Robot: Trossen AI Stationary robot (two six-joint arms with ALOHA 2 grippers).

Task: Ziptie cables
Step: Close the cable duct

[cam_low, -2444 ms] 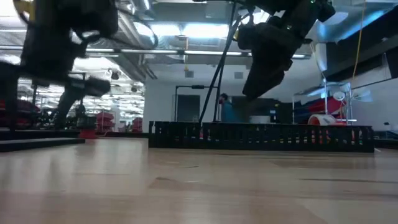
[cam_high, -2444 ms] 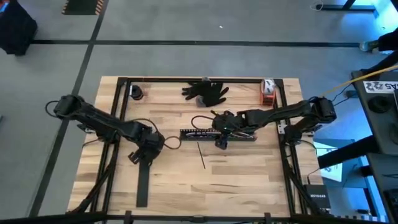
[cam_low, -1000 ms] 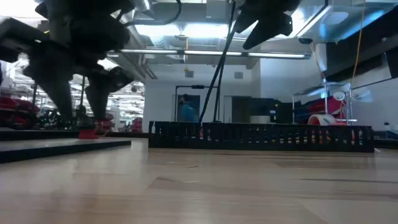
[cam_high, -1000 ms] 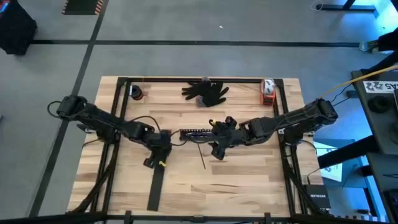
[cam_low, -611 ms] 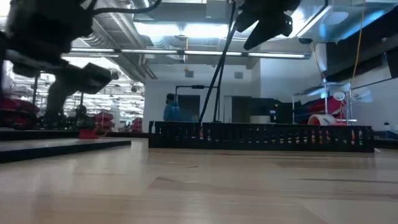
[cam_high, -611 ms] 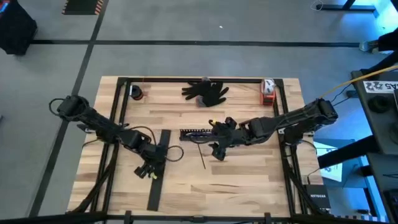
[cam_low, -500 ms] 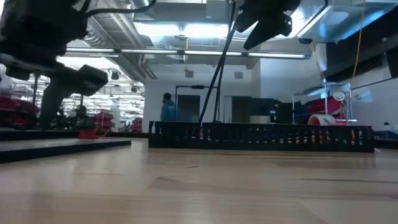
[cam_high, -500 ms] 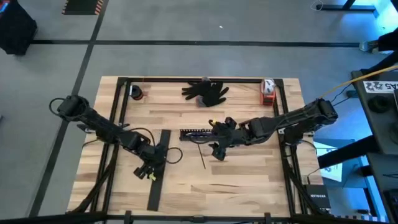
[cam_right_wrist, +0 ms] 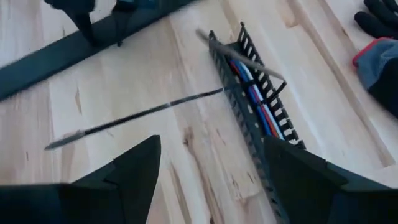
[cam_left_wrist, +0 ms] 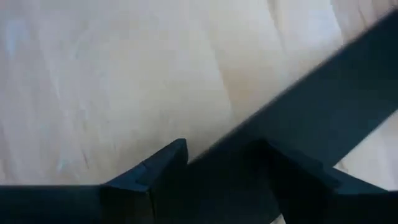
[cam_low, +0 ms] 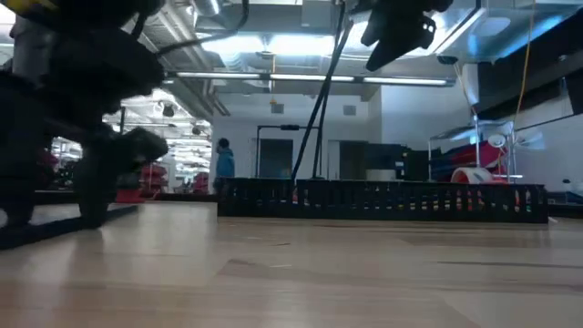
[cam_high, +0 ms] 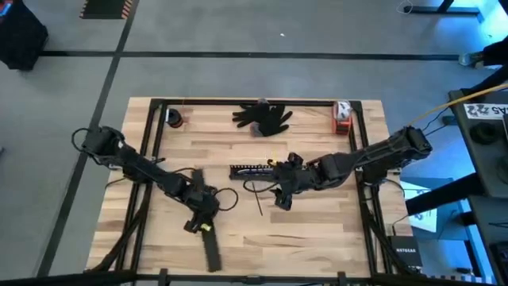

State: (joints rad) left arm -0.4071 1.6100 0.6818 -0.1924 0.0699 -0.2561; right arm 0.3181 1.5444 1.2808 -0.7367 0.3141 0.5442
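Note:
The cables (cam_right_wrist: 256, 99), red, blue and white, lie inside a black slotted duct (cam_high: 250, 169) at the table's middle. One thin grey strip (cam_right_wrist: 137, 115) lies on the wood beside the duct, and another (cam_right_wrist: 239, 56) rests across the duct's top. My right gripper (cam_high: 282, 197) hovers open just near of the duct and holds nothing. My left gripper (cam_high: 198, 221) is at the near left, shut on a long flat black bar (cam_high: 209, 250). My left gripper pinches the black bar across its width, about its middle (cam_left_wrist: 224, 152), between its two fingers. The fingers (cam_low: 96, 196) come from above and point down. The bar stays low and level along the table; whether it is clear of the wood cannot be told.
A black glove (cam_high: 263, 117) lies at the far edge, a red and white object (cam_high: 341, 115) at the far right corner, and a small dark round thing (cam_high: 175, 117) at the far left. Black frame rails (cam_high: 151, 143) border the table. A person (cam_low: 223, 164) stands far behind.
My left gripper has moved a little toward the table's near edge and turned, keeping hold of the black bar. The bar has turned about: its near end has swung toward the right and its far end toward the left.

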